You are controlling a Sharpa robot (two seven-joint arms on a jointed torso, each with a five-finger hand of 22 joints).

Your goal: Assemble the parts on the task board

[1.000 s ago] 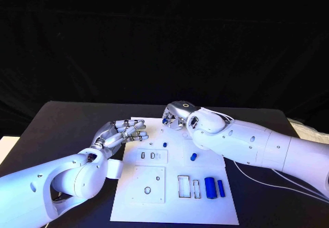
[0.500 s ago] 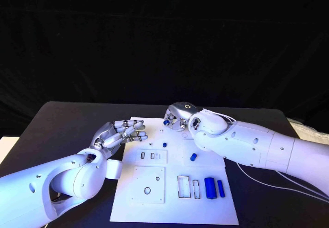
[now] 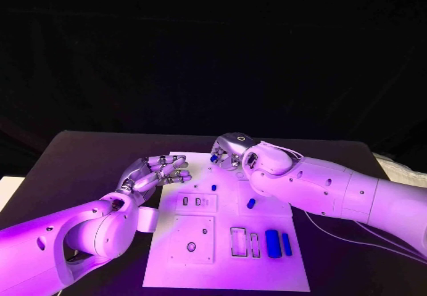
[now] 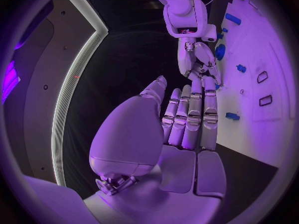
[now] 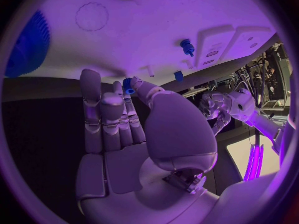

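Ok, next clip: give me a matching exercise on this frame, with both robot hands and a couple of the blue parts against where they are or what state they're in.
Things:
1. left robot hand
2. right robot hand
3. two blue bars
4. blue peg

Places or states:
A. pinches a small blue part at the far edge of the task board
B. single piece, mid-board, free of both hands
C. fingers apart, holds nothing, by the board's left edge
D. side by side near the board's near right corner

Pairs: 1-C, 2-A, 3-D, 4-B
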